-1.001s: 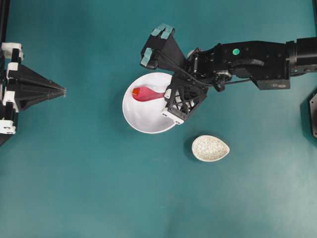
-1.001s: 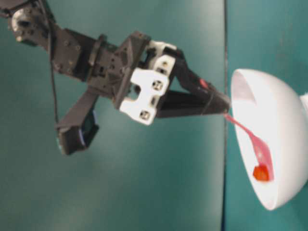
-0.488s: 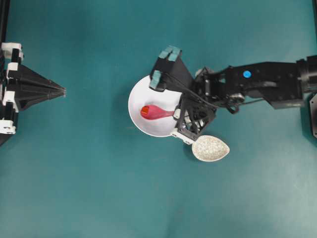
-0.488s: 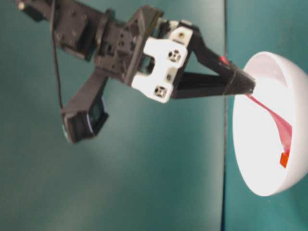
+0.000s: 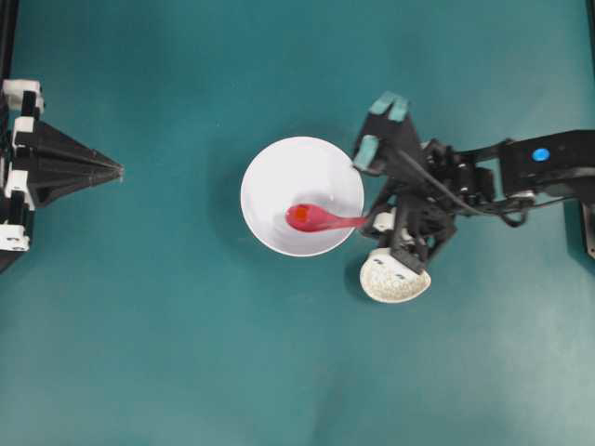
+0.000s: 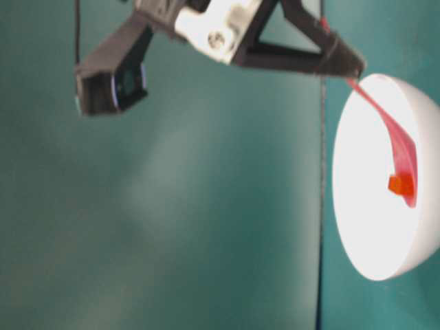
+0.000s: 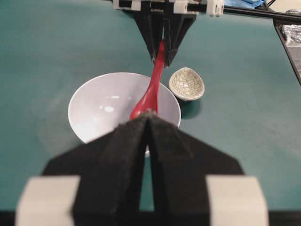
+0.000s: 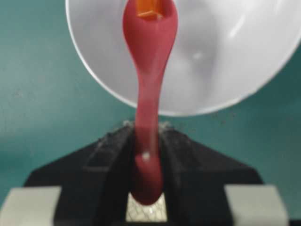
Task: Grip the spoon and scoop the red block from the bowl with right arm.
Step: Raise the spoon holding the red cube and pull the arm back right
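At nine o'clock in my overhead view I see the left end effector (image 5: pixel 119 170) parked at the bench (image 5: pixel 186 353) edge, its black pointed fingers pressed together with nothing between them; the left wrist view shows the same closed tips (image 7: pixel 148 117) in the foreground.

Near the centre sits the bowl (image 5: pixel 270 177), white and round, standing on the teal bench. Inside it, slightly toward six o'clock of its floor, lies the scoop of the spoon (image 5: pixel 311 218), and the red block (image 5: pixel 300 215) rests in that scoop. The table-level view shows the block (image 6: pixel 399 184) sitting on the spoon (image 6: pixel 399 148) against the bowl's (image 6: pixel 364 227) inner wall, though that picture is blurred and I cannot tell whether the scoop touches the bowl's floor or hangs just above it.

The handle runs out over the rim toward three o'clock, where the right end effector (image 5: pixel 376 221) is clamped on it. The right wrist view confirms this: the handle of the spoon (image 8: pixel 149 84) passes between the two black fingers (image 8: pixel 106 155), gripped narrow, and the block (image 8: pixel 149 7) shows at the scoop's far end.

Just at five o'clock of the bowl, partly under the right end effector, lies a small speckled dish (image 5: pixel 390 283).
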`<action>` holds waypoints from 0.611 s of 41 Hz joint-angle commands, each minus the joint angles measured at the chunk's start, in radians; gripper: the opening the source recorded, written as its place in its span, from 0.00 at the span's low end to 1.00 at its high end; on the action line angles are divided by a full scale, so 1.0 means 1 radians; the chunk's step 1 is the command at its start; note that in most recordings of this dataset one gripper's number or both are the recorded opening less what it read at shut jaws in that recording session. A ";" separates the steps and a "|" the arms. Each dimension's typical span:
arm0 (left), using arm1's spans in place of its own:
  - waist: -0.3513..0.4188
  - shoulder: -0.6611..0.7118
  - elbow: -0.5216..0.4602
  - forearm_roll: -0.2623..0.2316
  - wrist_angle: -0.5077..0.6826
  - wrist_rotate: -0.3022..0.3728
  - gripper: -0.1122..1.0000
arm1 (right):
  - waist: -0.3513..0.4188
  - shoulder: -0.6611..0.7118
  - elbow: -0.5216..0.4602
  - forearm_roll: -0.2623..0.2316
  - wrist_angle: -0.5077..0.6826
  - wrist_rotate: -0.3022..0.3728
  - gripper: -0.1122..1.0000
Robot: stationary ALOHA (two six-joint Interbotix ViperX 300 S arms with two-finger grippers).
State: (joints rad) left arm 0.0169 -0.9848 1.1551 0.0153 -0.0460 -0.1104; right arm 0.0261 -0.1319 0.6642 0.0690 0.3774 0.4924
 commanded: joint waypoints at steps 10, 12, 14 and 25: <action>0.003 0.003 -0.025 0.003 -0.003 -0.002 0.10 | 0.005 -0.149 0.094 -0.005 -0.163 0.000 0.30; 0.003 0.003 -0.025 0.003 -0.003 -0.002 0.10 | 0.005 -0.166 0.098 -0.005 -0.163 -0.002 0.30; 0.003 0.003 -0.025 0.003 -0.003 -0.002 0.10 | 0.005 -0.183 0.100 -0.005 -0.160 -0.002 0.30; 0.003 0.003 -0.025 0.003 -0.005 -0.002 0.10 | 0.005 -0.276 0.043 -0.009 -0.038 -0.006 0.30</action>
State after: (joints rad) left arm 0.0169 -0.9848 1.1551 0.0153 -0.0460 -0.1104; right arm 0.0276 -0.3682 0.7547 0.0660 0.3037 0.4893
